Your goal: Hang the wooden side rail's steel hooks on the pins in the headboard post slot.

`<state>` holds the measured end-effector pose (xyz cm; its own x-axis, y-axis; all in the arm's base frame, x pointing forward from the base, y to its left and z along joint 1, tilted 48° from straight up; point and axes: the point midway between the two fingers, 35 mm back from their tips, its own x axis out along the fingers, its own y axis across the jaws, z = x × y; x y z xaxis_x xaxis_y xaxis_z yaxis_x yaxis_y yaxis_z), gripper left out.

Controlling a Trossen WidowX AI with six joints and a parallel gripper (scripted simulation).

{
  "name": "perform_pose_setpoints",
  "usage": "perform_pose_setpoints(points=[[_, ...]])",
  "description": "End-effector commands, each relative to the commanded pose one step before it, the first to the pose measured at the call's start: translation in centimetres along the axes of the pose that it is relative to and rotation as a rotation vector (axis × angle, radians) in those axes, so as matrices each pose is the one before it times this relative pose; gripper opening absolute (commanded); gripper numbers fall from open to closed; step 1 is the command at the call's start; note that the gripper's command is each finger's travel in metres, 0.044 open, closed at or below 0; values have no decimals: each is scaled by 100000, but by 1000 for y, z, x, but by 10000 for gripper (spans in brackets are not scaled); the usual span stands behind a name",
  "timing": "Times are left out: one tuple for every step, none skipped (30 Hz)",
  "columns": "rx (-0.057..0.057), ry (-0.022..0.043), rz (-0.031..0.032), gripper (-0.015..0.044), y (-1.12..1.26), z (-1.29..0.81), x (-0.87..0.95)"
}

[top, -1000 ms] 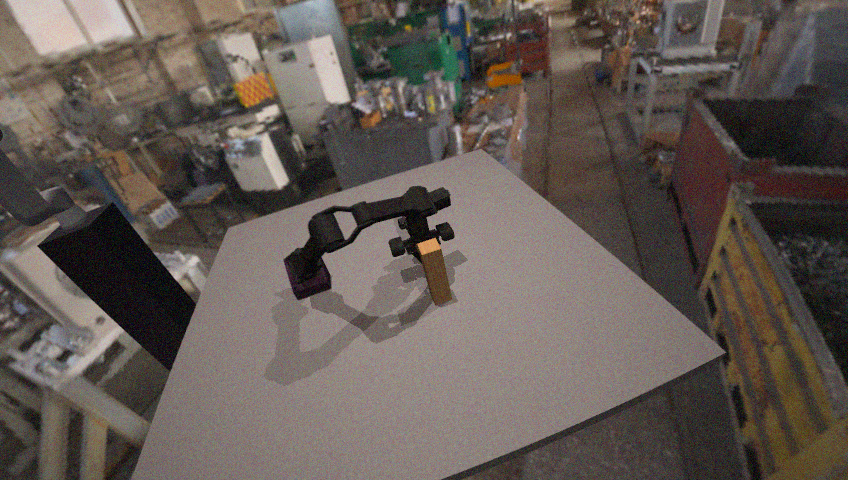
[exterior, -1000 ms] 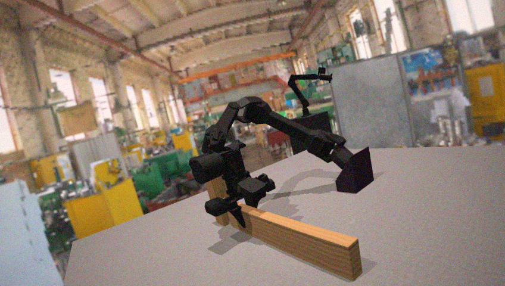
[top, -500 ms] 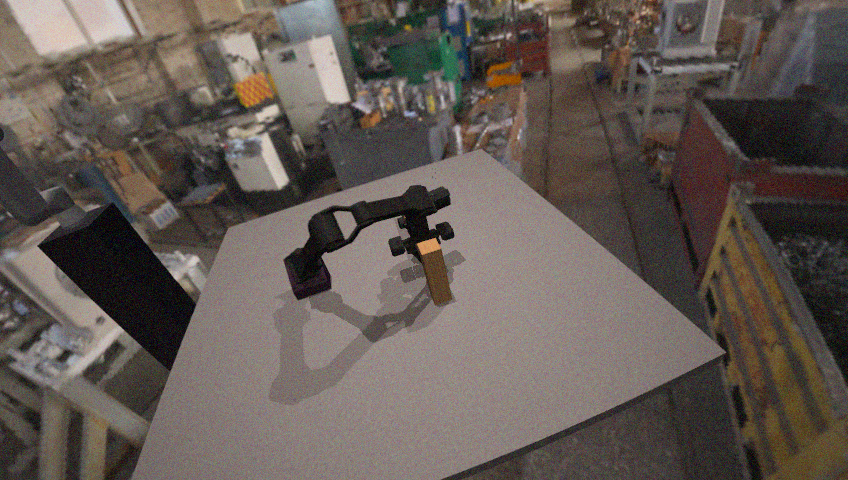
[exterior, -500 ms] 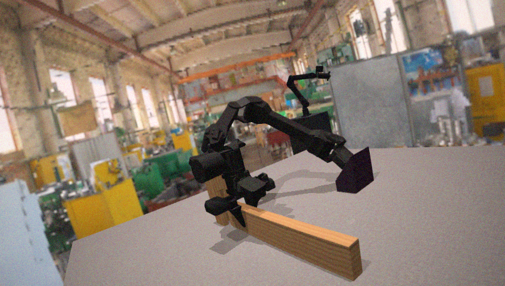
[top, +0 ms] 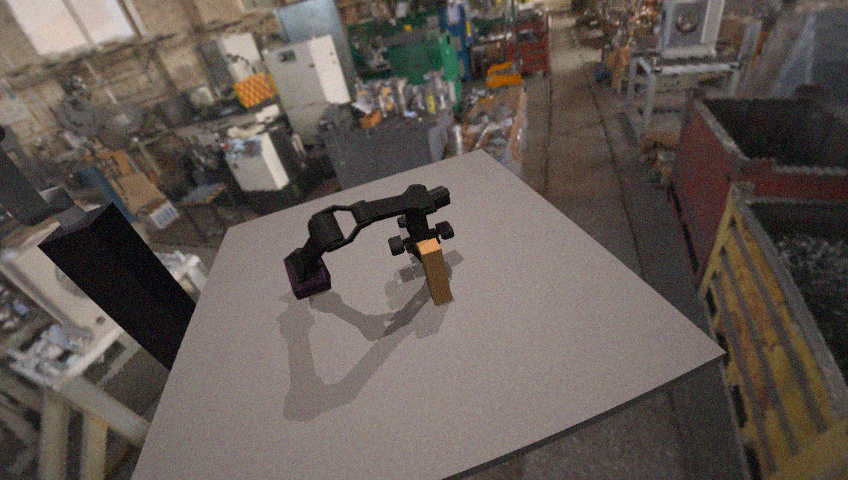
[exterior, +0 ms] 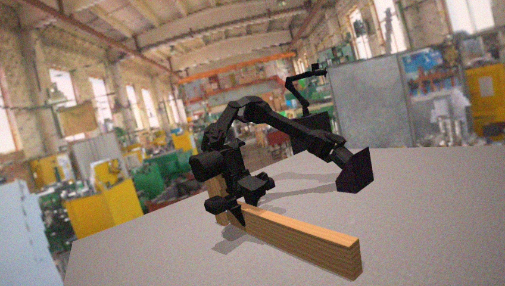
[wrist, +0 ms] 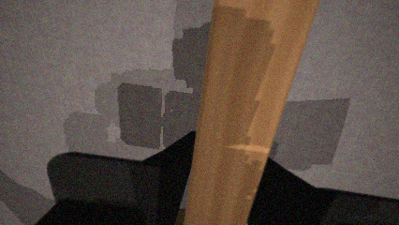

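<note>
The wooden side rail (top: pixel 439 279) (exterior: pixel 301 239) (wrist: pixel 239 103) lies slanted over the grey table (top: pixel 535 356) (exterior: pixel 425 219) (wrist: pixel 70 47). Its far end (exterior: pixel 349 258) rests on the table. My gripper (top: pixel 419 243) (exterior: pixel 243 208) (wrist: pixel 214 140) is shut on the rail near its other end, with a dark finger on each side in the wrist view. The upright wooden headboard post (exterior: pixel 213 187) stands right behind the gripper, mostly hidden by it. The steel hooks, the slot and the pins are hidden.
The arm's dark base (top: pixel 306 279) (exterior: pixel 354 173) stands on the table beside the rail. A tall black box (top: pixel 113 279) stands off the table's left edge. The table's edge runs well behind the post in the exterior view.
</note>
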<state>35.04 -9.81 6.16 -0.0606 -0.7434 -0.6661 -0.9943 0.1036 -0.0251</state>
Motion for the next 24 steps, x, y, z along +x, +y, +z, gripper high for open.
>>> perform_pose_setpoints(points=[[-485,-472,-1189,0,-145,246,-608],[0,-1,0,0,0,0,-17],[0,-1,0,0,0,0,-17],[0,-1,0,0,0,0,-17],[0,-1,0,0,0,0,-17],[0,-1,0,0,0,0,-17],[0,-1,0,0,0,0,-17],[0,-1,0,0,0,0,-17],[0,-1,0,0,0,0,-17],[0,-1,0,0,0,0,-17],[0,-1,0,0,0,0,-17],[0,-1,0,0,0,0,-17],[0,-1,0,0,0,0,-17],[0,-1,0,0,0,0,-17],[0,-1,0,0,0,0,-17],[0,-1,0,0,0,0,-17],[0,-1,0,0,0,0,-17],[0,-1,0,0,0,0,-17],[0,-1,0,0,0,0,-17],[0,-1,0,0,0,0,-17],[0,-1,0,0,0,0,-17],[0,-1,0,0,0,0,-17],[0,-1,0,0,0,0,-17],[0,-1,0,0,0,0,-17]])
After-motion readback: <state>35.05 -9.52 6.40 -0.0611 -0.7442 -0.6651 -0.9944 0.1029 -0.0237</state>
